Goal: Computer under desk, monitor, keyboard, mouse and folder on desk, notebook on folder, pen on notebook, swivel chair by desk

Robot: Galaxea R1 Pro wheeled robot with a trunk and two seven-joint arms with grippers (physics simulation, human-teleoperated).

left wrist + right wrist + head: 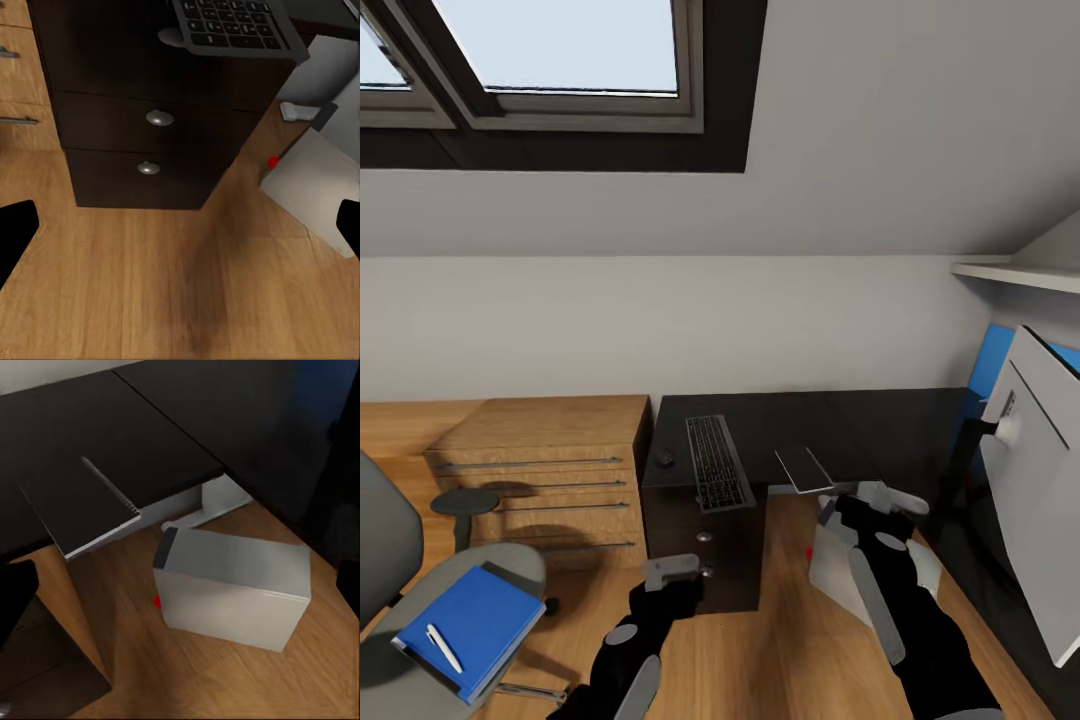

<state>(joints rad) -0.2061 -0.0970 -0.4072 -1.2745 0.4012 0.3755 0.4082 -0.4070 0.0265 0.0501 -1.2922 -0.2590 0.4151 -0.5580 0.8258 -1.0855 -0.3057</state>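
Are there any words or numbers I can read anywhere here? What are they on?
No readable text anywhere.
keyboard: the key markings are too small and blurred to read.
blue folder: plain cover, no label.
computer: only a red dot, no writing.

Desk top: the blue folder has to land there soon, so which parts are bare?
Bare dark desk lies between the keyboard and the monitor, behind the thin dark notebook overhanging the front edge. The left end is crowded: mouse beside keyboard.
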